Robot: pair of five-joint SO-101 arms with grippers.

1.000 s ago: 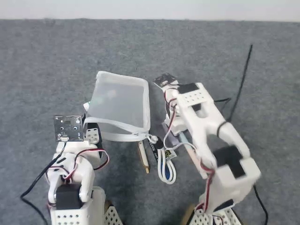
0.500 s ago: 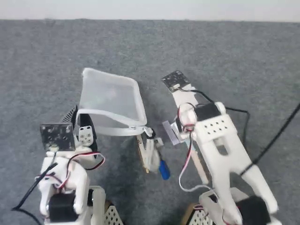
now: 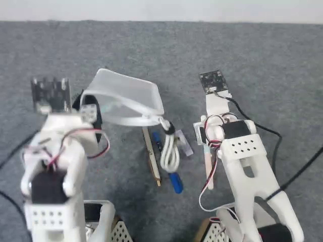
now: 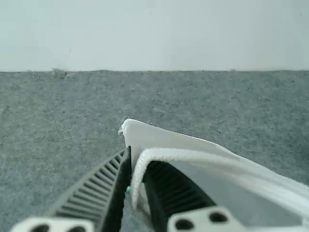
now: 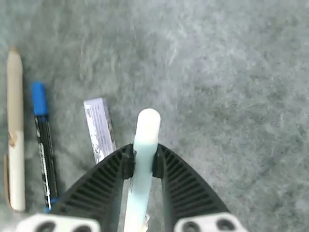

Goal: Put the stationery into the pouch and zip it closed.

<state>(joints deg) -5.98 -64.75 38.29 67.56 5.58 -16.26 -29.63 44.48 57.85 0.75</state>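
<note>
The translucent white pouch [image 3: 126,96] is lifted off the carpet, mouth toward the arms. My left gripper [image 3: 93,115] is shut on its zipper rim [image 4: 193,157]; the left gripper [image 4: 134,162] pinches that edge in the left wrist view. My right gripper [image 5: 144,152] is shut on a pale stick-shaped pen [image 5: 146,125], held low over the carpet to the right of the pouch [image 3: 209,161]. A wooden pencil [image 3: 151,156], a blue marker [image 3: 168,166] and a small lilac box [image 3: 185,143] lie between the arms. The pencil [image 5: 14,135], marker [image 5: 42,140] and box [image 5: 100,128] lie beside the pen.
A white cord loop [image 3: 170,151] hangs from the pouch's corner across the marker. Grey carpet [image 3: 262,60] stretches open behind and to the right, ending at a pale wall [image 4: 154,34]. Black cables [image 3: 282,146] trail beside the right arm.
The left arm has lifted the pouch higher and farther back. The right arm has swung to the right, away from the pouch, with the pen in its gripper. The cord loop has shifted with the pouch.
</note>
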